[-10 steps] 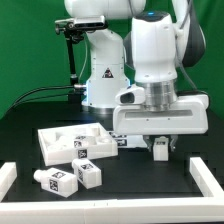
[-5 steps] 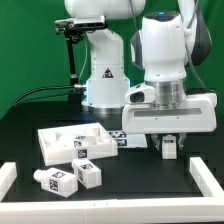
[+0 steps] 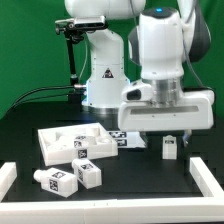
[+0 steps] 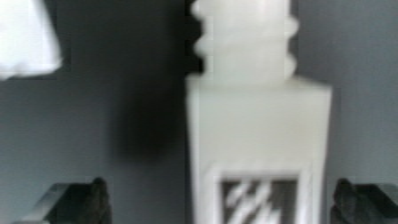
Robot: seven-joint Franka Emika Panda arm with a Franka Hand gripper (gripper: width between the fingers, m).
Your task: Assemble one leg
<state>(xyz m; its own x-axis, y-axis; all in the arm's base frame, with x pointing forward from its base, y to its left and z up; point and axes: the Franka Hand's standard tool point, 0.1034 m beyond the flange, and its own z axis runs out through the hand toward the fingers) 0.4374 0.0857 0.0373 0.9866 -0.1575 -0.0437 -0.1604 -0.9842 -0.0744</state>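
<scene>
Now the end effector [image 3: 170,138], fingers spread apart, has lifted slightly off the white leg [image 3: 170,150], which lies released on the black desk [image 3: 40,112], probably for regripping.

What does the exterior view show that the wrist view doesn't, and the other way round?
Only the exterior view shows the arm, the large white tray-like piece and two loose legs lying in front of it. Only the wrist view shows the leg close up, with its ridged end, and a dark fingertip at each side. Both show that leg, just under the hand.
</scene>
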